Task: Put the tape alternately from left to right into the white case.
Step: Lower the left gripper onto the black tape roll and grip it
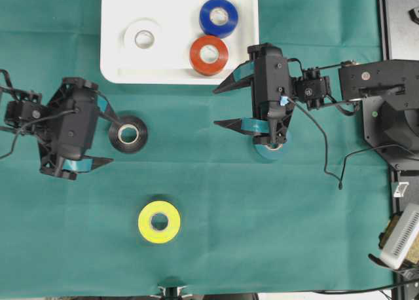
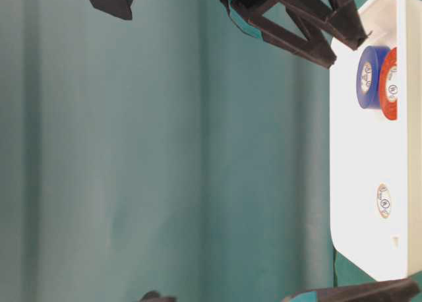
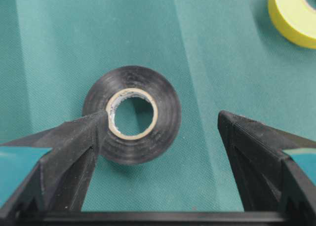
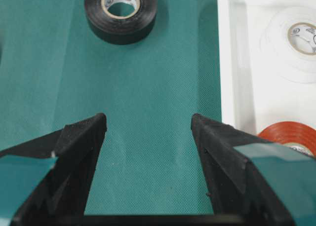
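Right under the left wrist camera lies the black roll of vinyl tape with a pale core (image 3: 131, 114), flat on the green cloth table cover (image 1: 262, 234). The left gripper (image 1: 110, 137) stands with its black pointed fingers (image 3: 74, 152) spread wide; one tip overlaps the near rim of the black roll in the wrist view, the other is well clear to the right, and nothing is held. Whether that tip really touches the roll I cannot tell.

Printing runs round the inside of the cores, but it is too small to read.

I count six rolls. Three lie in the large shallow white plastic case with rounded corners (image 1: 114, 69) at the far side of the table: a white roll (image 1: 143, 38) on the left, a blue roll (image 1: 218, 17) at the far right, and a red roll (image 1: 209, 54) just near of the blue one, the two touching or almost so. Three are on the cloth: the black one left of centre, a yellow roll (image 1: 159, 221) nearest the front edge, and a teal roll (image 1: 270, 152) on the right, mostly hidden under the right arm.

The right gripper (image 1: 224, 105) sits just near the case's right corner, its fingers (image 4: 81, 137) also wide apart over bare cloth, holding nothing and touching no roll that I can see
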Tool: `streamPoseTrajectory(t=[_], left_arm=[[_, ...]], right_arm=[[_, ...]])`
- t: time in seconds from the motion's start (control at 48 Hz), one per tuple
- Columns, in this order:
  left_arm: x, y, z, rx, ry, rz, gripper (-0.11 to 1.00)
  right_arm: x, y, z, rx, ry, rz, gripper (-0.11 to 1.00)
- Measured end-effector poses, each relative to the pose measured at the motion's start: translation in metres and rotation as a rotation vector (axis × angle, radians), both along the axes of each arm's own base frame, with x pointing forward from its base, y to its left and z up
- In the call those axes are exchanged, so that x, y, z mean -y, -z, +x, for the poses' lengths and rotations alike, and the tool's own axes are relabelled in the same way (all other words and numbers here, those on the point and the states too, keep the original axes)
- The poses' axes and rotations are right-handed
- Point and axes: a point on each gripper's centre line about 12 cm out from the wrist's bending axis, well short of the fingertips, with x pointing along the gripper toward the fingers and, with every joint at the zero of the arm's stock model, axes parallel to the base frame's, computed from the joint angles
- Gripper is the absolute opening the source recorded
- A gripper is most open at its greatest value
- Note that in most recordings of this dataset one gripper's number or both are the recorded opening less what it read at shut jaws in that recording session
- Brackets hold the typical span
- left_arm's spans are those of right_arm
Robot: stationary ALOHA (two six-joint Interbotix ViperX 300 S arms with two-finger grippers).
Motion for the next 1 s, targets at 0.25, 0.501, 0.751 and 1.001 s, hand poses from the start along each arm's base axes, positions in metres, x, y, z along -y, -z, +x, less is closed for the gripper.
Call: streamPoseTrajectory(t=[0.25, 0.501, 0.751, 1.001], left_arm=[[0.001, 0.019, 0.009, -0.056, 0.000, 0.008, 0.74], [0.002, 0.035, 0.016, -0.100, 0.000, 0.015, 0.74], [0.004, 0.048, 0.021, -0.133, 0.002, 0.020, 0.74], [0.004, 0.050, 0.022, -0.137, 0.002, 0.021, 0.71]], right_arm=[[0.001, 0.000, 0.000, 0.000, 0.002, 0.001, 0.65], [0.000, 0.001, -0.001, -0.003, 0.000, 0.000, 0.65], [0.000, 0.001, -0.001, -0.005, 0.000, 0.000, 0.65], [0.000, 0.002, -0.001, -0.006, 0.000, 0.000, 0.65]])
